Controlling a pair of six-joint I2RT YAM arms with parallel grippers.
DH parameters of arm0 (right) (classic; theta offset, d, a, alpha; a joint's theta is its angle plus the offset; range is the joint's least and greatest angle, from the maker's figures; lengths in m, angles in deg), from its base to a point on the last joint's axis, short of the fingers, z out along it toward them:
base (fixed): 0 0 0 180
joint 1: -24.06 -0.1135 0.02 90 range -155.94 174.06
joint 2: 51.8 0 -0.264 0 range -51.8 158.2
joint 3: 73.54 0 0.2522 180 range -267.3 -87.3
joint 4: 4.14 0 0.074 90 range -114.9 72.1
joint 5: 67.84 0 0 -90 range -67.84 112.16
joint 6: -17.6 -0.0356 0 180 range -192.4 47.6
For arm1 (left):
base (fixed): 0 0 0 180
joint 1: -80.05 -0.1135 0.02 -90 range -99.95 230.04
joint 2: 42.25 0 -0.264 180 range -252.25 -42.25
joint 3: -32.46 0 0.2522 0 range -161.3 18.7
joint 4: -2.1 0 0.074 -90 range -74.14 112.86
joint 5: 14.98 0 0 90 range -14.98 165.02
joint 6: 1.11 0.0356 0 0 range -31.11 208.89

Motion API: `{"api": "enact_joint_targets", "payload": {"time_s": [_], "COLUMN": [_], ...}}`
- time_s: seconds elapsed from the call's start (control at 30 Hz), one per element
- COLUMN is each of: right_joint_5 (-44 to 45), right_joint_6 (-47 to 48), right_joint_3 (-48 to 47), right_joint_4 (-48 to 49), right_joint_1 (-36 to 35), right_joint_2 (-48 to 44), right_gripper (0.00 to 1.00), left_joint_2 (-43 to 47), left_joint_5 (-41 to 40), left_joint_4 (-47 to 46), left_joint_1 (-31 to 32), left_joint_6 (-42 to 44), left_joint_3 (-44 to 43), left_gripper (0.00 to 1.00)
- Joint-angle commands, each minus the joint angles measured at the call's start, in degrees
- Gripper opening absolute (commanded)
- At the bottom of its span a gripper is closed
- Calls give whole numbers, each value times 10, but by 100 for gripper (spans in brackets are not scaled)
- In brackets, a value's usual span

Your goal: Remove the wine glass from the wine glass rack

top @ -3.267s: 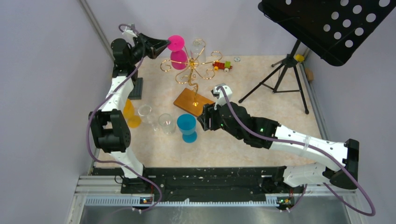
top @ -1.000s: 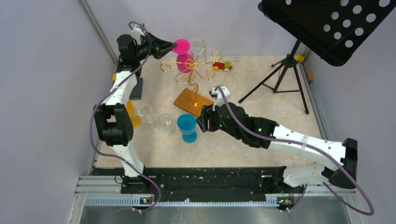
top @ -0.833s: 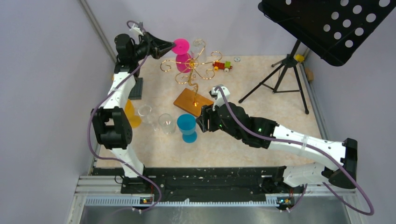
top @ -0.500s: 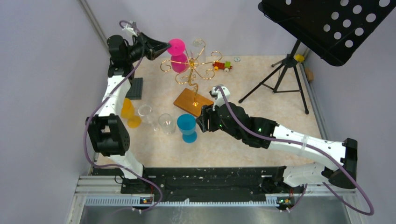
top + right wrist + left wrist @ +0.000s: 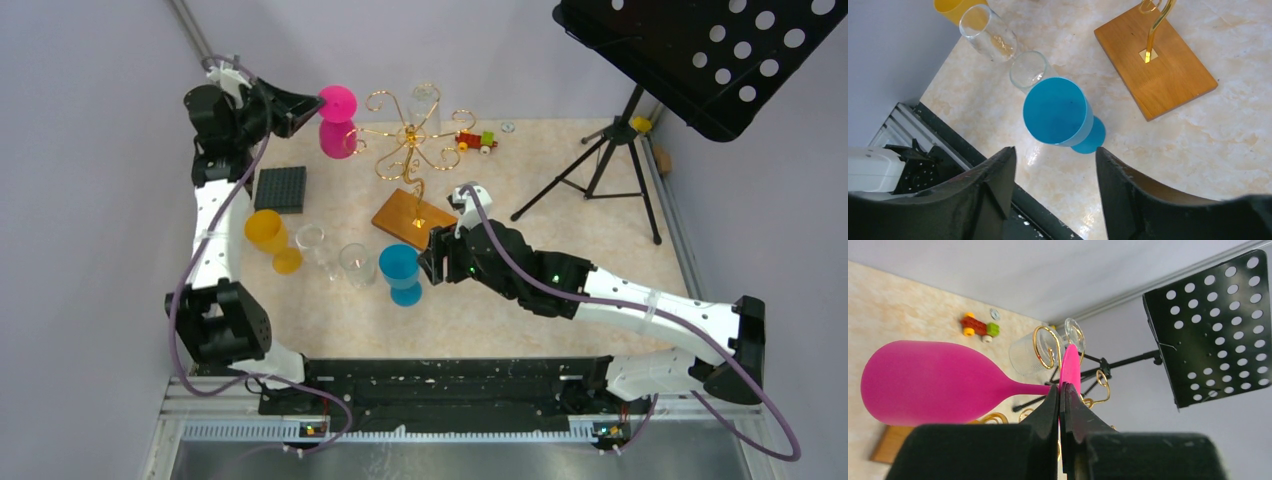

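My left claw (image 5: 1060, 390) is pinched shut on the pink glass (image 5: 933, 382), on the stem right by its foot. The glass sits at the far left, just left of the rack (image 5: 411, 140). I cannot tell whether it touches the leftmost curl. My right claw (image 5: 1054, 150) stands open above the blue glass (image 5: 1058, 112), near the rack's base.

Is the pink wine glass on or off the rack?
Off: the left gripper holds the pink wine glass by its stem, left of the wine glass rack, no wire around it.
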Motion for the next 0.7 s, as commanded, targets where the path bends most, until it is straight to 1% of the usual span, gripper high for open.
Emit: {"api": "enact_joint_targets", "payload": {"time_s": [0.0, 0.07, 0.13, 0.2, 0.27, 0.33, 0.37, 0.43, 0.5, 0.53, 0.6, 0.67], "right_joint_5": [-19, -26, -29, -31, -33, -36, -39, -38, -35, -31, -21, -10], "right_joint_6": [-1, 1, 1, 1, 0, -1, 1, 8, 14, 18, 26, 42], "right_joint_3": [0, 3, 6, 11, 18, 24, 26, 23, 24, 25, 28, 31], "right_joint_4": [28, 33, 41, 50, 61, 75, 82, 87, 98, 103, 113, 126], "right_joint_1": [3, 4, 3, 4, 4, 4, 4, 4, 4, 3, 4, 4], "right_joint_2": [-12, -14, -16, -23, -32, -45, -51, -61, -73, -78, -89, -99], "right_gripper": [65, 71, 73, 73, 73, 73, 73, 72, 72, 72, 72, 72], "left_joint_2": [89, 112, 130, 145, 158, 172, 178, 193, 205, 212, 223, 233], "left_joint_5": [-42, -56, -60, -49, -24, 6, 32, 78, 95, 98, 100, 96], "left_joint_4": [60, 88, 108, 108, 86, 33, -26, -160, -277, -318, -363, -382], "left_joint_1": [-15, -16, -16, -17, -17, -17, -17, -16, -16, -15, -13, -5], "left_joint_6": [86, 114, 128, 119, 92, 42, 4, -100, -203, -240, -290, -321], "left_joint_3": [-9, -21, -34, -42, -44, -37, -28, 1, 29, 38, 53, 63], "left_gripper": [0, 0, 0, 0, 0, 0, 0, 0, 0, 0, 0, 0]}}
